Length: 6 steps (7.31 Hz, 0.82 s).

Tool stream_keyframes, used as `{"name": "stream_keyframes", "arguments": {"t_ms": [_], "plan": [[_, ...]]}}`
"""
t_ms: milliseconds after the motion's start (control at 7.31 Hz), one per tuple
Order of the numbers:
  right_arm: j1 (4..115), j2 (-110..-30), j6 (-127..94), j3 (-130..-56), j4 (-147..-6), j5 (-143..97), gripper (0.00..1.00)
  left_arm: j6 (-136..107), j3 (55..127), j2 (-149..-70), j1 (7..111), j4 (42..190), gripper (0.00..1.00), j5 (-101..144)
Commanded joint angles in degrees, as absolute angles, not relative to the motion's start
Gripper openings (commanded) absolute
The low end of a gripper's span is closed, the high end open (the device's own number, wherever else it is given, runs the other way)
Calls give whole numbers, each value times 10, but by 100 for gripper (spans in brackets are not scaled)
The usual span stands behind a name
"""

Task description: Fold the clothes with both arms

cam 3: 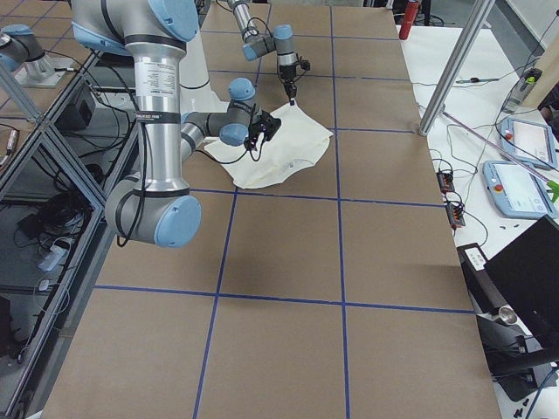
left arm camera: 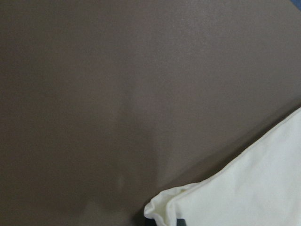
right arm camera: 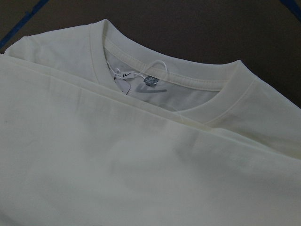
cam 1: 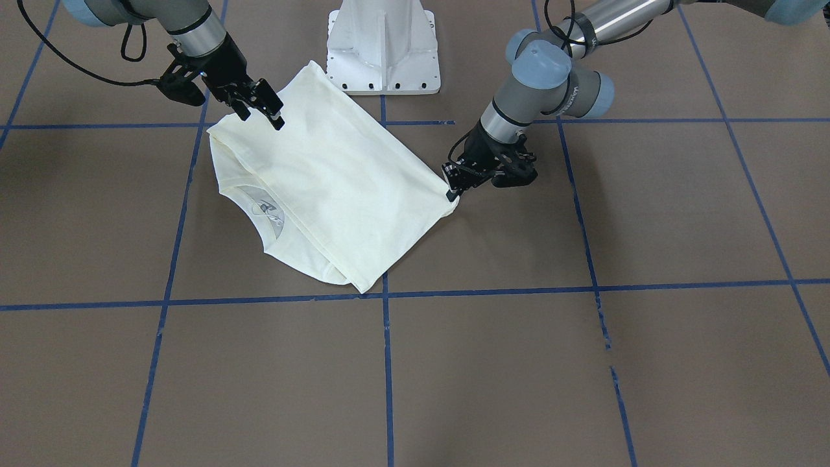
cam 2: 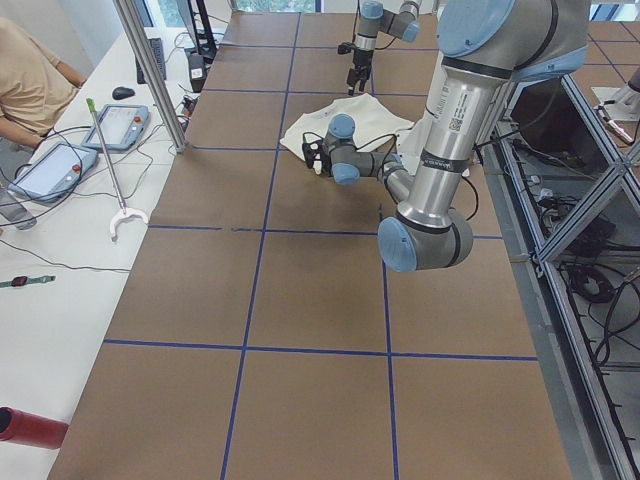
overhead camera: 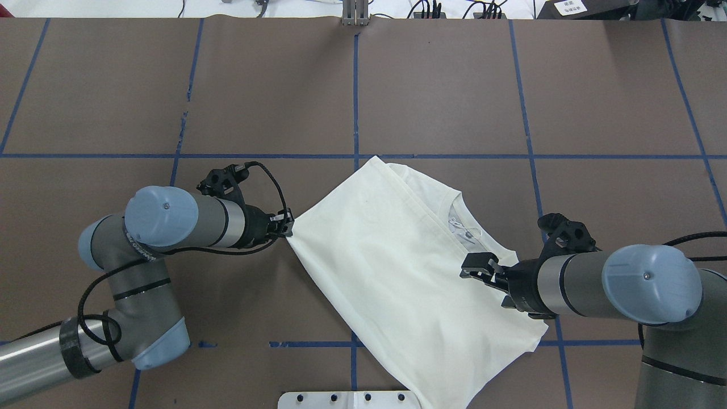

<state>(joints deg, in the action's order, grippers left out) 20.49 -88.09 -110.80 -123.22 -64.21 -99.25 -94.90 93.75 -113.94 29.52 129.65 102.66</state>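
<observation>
Mid-fold: the cream shirt (overhead camera: pixel 397 272) lies doubled over on the table (overhead camera: pixel 170 85), collar exposed. Jaws of the left arm (overhead camera: pixel 187 218) pinch one corner; those of the right arm (overhead camera: pixel 573 284) hover spread near the collar. Next, probably, they must lower and pinch.

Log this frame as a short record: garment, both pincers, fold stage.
garment: cream shirt, plain side up, folded over itself, lying diagonally on the table
collar: exposed, with the label showing
left pincer: closed on a corner of the shirt
right pincer: looks open, over the shirt near the collar, gripping nothing
fold stage: partly folded
</observation>
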Motion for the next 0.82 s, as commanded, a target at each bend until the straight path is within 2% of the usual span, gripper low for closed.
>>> {"name": "stream_keyframes", "arguments": {"t_ms": [0,274,547,684], "plan": [[208,-851,-1109,-1233,-642,-983,100,-870,850,-1208,392,1299,0,1029],[208,-835,-1109,-1231,-641,-957,100,-814,716,-1300,443,1318,0,1030],[205,-829,-1108,-1222,-639,-952,100,-809,555,-1393,453,1418,0,1026],[207,-801,-1111,-1205,-640,-940,100,-809,555,-1395,453,1423,7,1027]]}}
